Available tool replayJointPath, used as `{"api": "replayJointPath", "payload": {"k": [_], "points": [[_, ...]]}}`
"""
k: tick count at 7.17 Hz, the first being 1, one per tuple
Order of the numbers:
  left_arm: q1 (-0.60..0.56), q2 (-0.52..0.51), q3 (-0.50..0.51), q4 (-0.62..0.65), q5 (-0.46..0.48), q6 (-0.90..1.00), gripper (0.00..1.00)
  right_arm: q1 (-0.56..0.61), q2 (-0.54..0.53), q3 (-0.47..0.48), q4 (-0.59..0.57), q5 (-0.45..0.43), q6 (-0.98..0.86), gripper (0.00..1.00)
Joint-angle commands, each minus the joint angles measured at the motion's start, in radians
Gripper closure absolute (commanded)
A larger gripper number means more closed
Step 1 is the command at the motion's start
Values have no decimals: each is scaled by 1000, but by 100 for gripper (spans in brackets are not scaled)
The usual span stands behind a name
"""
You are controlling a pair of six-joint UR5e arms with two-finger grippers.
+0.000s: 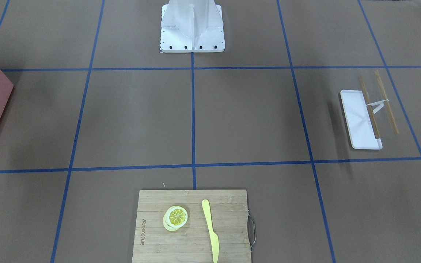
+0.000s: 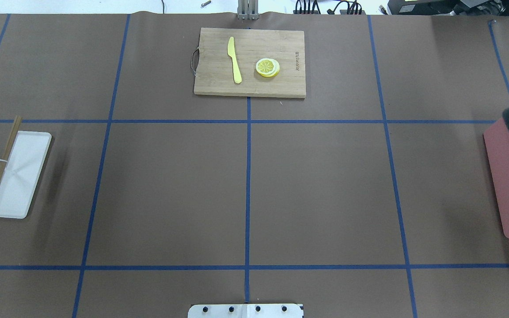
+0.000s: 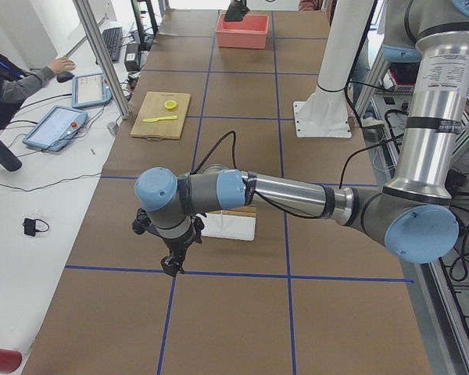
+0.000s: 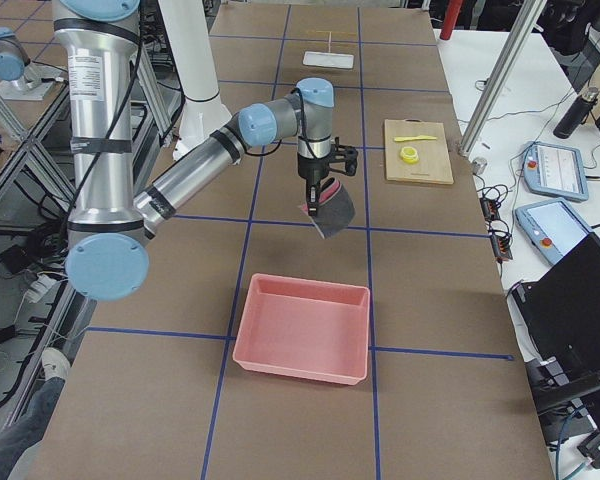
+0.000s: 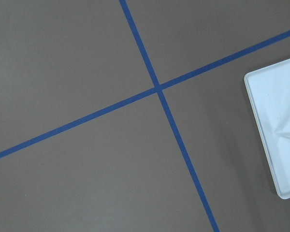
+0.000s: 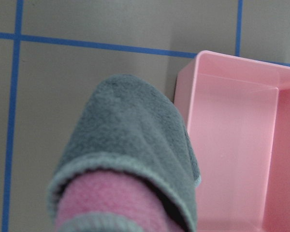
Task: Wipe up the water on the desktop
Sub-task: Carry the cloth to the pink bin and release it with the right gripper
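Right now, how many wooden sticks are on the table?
2. One wooden stick is held up above the long edge of the white tray. The other stick is held up just beside it by a white support. None looks hidden.

The desktop [image 2: 325,190], a wide matte brown surface, is lying flat and stretching across the whole work area. Thin blue tape lines [image 2: 248,198] are crossing it at right angles, dividing it into a grid of large rectangles.
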Motion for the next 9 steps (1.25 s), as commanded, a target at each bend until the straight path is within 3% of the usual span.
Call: {"api": "replayJointPath", "payload": {"k": [1,2,4,5,6,9], "points": [[0,0,-1,0,-1,-1,1,102,-237,-34,200,38,-137,100],[0,-1,-1,0,-1,-1,1,134,-306,-119,401,76,-140,100],[2,-3,-4,0,-1,-3,1,147,-357,-298,670,110,-131,100],[0,-3,-5,0,-1,-3,1,148,-365,-306,689,113,-116,56],[0,-3,-9,0,-1,-4,1,153,-368,-297,693,115,-110,1],[0,-1,-7,0,-1,-3,1,318,-322,-240,676,156,-117,0]]}}
